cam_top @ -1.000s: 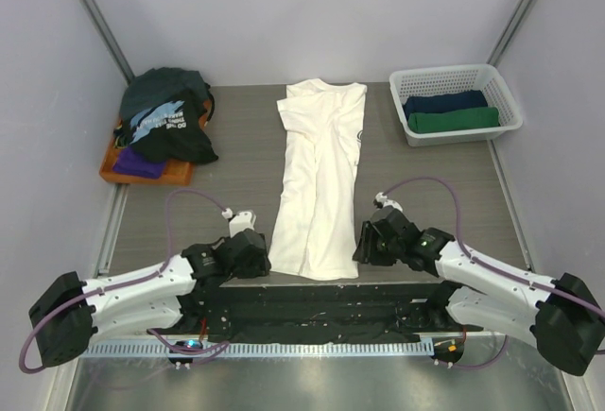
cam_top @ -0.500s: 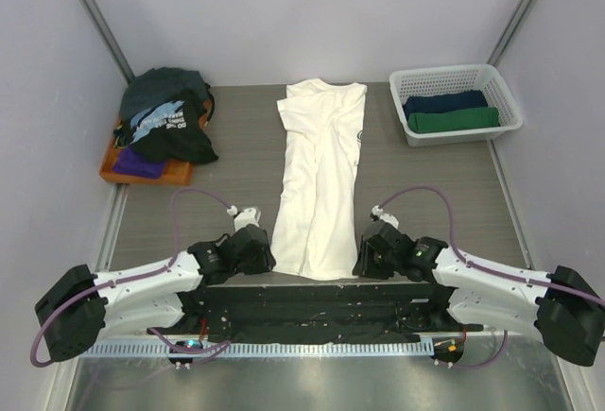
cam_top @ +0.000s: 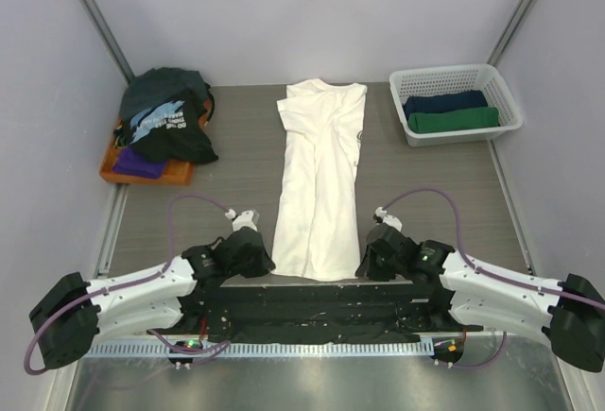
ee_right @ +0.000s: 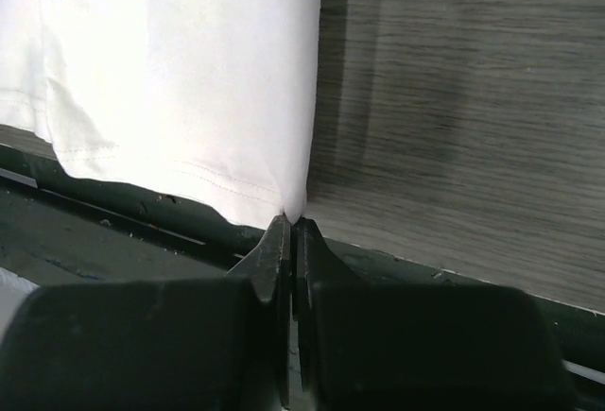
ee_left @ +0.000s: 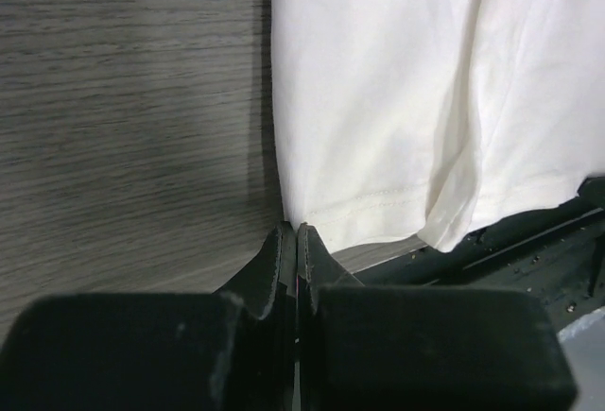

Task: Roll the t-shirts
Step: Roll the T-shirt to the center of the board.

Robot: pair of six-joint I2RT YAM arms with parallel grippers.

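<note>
Two t-shirt [ee_left: 378, 99] corners pinched, left gripper [ee_left: 297, 233], right gripper [ee_right: 291, 224], wrist-view only

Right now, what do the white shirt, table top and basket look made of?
The white shirt: soft matte knit, likely cotton; it drapes in limp folds, hem stitched. The table top: matte grey wood-grain, probably laminate; streaks look printed. The basket: white plastic, slight sheen; moulded lattice walls.

The cream-white t-shirt [cam_top: 319, 175] lies flat along the middle of the table [cam_top: 236, 184], with the left gripper [cam_top: 257, 252] at its near left corner and the right gripper [cam_top: 373, 258] at its near right corner.
</note>
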